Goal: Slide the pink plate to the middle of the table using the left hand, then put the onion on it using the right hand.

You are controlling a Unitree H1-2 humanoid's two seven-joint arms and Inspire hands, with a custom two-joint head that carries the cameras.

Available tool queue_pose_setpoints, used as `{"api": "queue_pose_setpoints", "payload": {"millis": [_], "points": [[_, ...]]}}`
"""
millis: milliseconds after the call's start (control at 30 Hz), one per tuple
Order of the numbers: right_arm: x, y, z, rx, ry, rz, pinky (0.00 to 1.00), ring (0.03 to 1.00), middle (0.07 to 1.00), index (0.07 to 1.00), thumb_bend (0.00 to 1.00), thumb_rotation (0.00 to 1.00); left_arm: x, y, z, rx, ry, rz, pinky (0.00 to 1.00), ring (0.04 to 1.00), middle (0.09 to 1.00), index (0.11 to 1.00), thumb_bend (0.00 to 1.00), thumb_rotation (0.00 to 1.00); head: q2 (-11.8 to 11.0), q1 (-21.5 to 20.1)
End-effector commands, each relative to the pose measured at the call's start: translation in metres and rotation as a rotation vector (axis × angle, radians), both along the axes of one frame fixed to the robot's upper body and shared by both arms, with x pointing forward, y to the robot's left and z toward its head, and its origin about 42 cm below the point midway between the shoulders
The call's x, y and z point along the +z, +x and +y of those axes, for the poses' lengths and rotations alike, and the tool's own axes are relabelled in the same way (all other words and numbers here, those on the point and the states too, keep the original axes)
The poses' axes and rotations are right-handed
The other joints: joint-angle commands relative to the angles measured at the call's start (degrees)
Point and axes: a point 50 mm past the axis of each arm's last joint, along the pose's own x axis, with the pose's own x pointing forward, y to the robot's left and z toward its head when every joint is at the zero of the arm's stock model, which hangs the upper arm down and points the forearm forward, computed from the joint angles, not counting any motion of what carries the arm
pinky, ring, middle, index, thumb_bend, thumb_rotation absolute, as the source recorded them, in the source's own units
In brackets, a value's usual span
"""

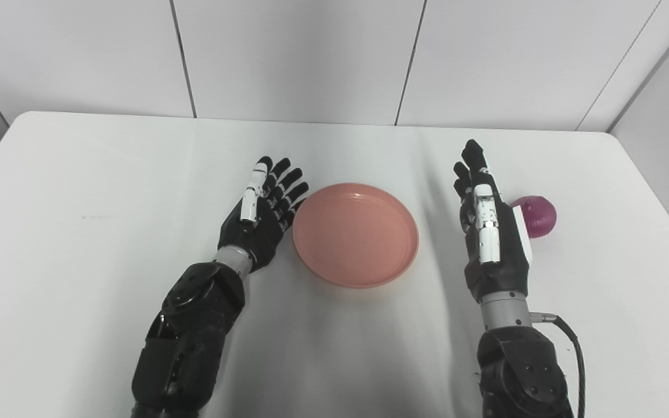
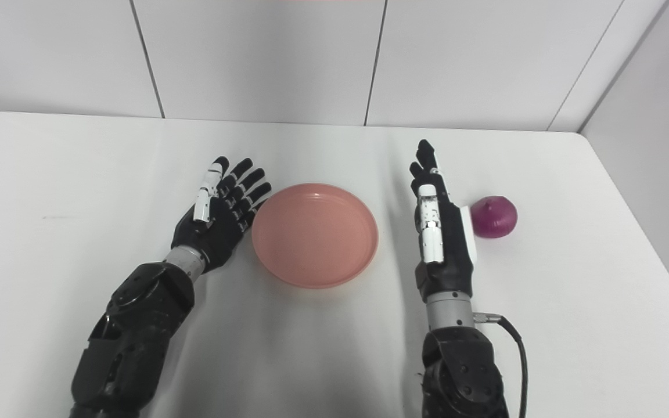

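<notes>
Both hands are released and hold nothing. The pink plate lies mid-bench, just beside the left hand. The onion sits beside the right hand, on its outer side; being round, it may roll away if nudged.

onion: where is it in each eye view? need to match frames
Left eye view: onion right of centre, partly hidden behind the right hand.
Right eye view: onion right of centre, fully visible, just right of that hand.
Shared landmark: pink plate, mid-table left of the right hand.
</notes>
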Motion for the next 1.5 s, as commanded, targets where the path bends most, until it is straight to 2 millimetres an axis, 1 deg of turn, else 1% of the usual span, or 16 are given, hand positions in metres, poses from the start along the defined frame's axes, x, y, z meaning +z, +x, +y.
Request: {"api": "queue_pose_setpoints", "payload": {"millis": [0,200,300,467,533,600,667,700,833,1000,1133,1233,1300,1433,1467], "points": [[0.011,0.004,0.003,-0.001,0.000,-0.049,1.00,0.977,0.982,0.971,0.31,1.00,0.013,0.004,-0.006,-0.026,-0.024,-0.046,0.94,0.957,0.956,0.950,0.44,1.00,0.0,0.0],[0.014,0.004,0.002,0.008,-0.007,-0.049,1.00,0.979,0.983,0.973,0.31,1.00,0.010,0.005,-0.003,-0.026,-0.018,-0.045,0.93,0.953,0.952,0.945,0.44,1.00,0.0,-0.4],[0.017,0.003,-0.001,0.016,-0.024,-0.051,1.00,0.979,0.984,0.976,0.31,1.00,0.009,0.004,-0.003,-0.029,-0.017,-0.045,0.92,0.943,0.947,0.939,0.44,1.00,-0.2,-1.4],[0.030,0.004,-0.006,0.009,-0.069,-0.075,1.00,0.971,0.982,0.977,0.33,1.00,0.006,0.002,-0.003,-0.029,-0.018,-0.041,0.91,0.931,0.938,0.932,0.44,1.00,-0.4,-2.3],[0.036,0.005,-0.009,0.006,-0.075,-0.090,1.00,0.962,0.976,0.973,0.35,1.00,0.006,0.002,-0.004,-0.031,-0.019,-0.040,0.91,0.931,0.938,0.931,0.44,1.00,-0.5,-2.6],[0.044,0.005,-0.014,-0.001,-0.081,-0.108,1.00,0.966,0.973,0.973,0.38,1.00,0.004,0.001,-0.003,-0.033,-0.023,-0.037,0.92,0.934,0.942,0.931,0.44,1.00,-0.6,-2.9],[0.050,0.006,-0.021,-0.011,-0.091,-0.127,1.00,0.967,0.975,0.974,0.38,1.00,0.003,0.000,-0.003,-0.033,-0.025,-0.035,0.92,0.936,0.944,0.931,0.44,1.00,-0.7,-3.2],[0.052,0.007,-0.025,-0.019,-0.097,-0.134,1.00,0.965,0.974,0.972,0.39,1.00,0.002,0.000,-0.003,-0.031,-0.027,-0.033,0.92,0.937,0.945,0.932,0.44,1.00,-0.9,-4.1],[0.058,0.010,-0.038,-0.038,-0.115,-0.153,1.00,0.963,0.975,0.970,0.39,1.00,0.001,-0.001,-0.002,-0.029,-0.029,-0.031,0.93,0.939,0.948,0.936,0.43,1.00,-1.3,-5.2],[0.064,0.013,-0.052,-0.069,-0.147,-0.155,1.00,0.963,0.976,0.972,0.40,1.00,-0.002,-0.002,0.001,-0.030,-0.029,-0.029,0.94,0.946,0.954,0.938,0.43,1.00,-1.8,-6.6],[0.068,0.016,-0.062,-0.090,-0.190,-0.164,0.99,0.956,0.961,0.961,0.40,1.00,-0.003,-0.002,0.001,-0.025,-0.034,-0.020,0.93,0.940,0.947,0.934,0.43,1.00,-2.4,-7.6],[0.071,0.017,-0.069,-0.108,-0.243,-0.175,1.00,0.954,0.961,0.963,0.42,1.00,-0.005,-0.002,0.002,-0.024,-0.038,-0.016,0.93,0.940,0.948,0.935,0.43,1.00,-2.6,-7.9],[0.072,0.017,-0.074,-0.121,-0.265,-0.177,0.97,0.946,0.957,0.960,0.46,1.00,-0.006,-0.002,0.003,-0.027,-0.038,-0.014,0.94,0.946,0.953,0.941,0.43,1.00,-2.9,-8.4],[0.076,0.019,-0.082,-0.153,-0.303,-0.165,0.97,0.947,0.955,0.961,0.45,1.00,-0.008,-0.002,0.005,-0.031,-0.027,-0.017,0.93,0.940,0.949,0.937,0.43,1.00,-3.4,-9.4],[0.078,0.019,-0.084,-0.161,-0.319,-0.161,0.98,0.950,0.959,0.962,0.48,1.00,-0.008,-0.002,0.005,-0.031,-0.026,-0.017,0.93,0.938,0.947,0.936,0.43,1.00,-3.5,-9.7]]}}
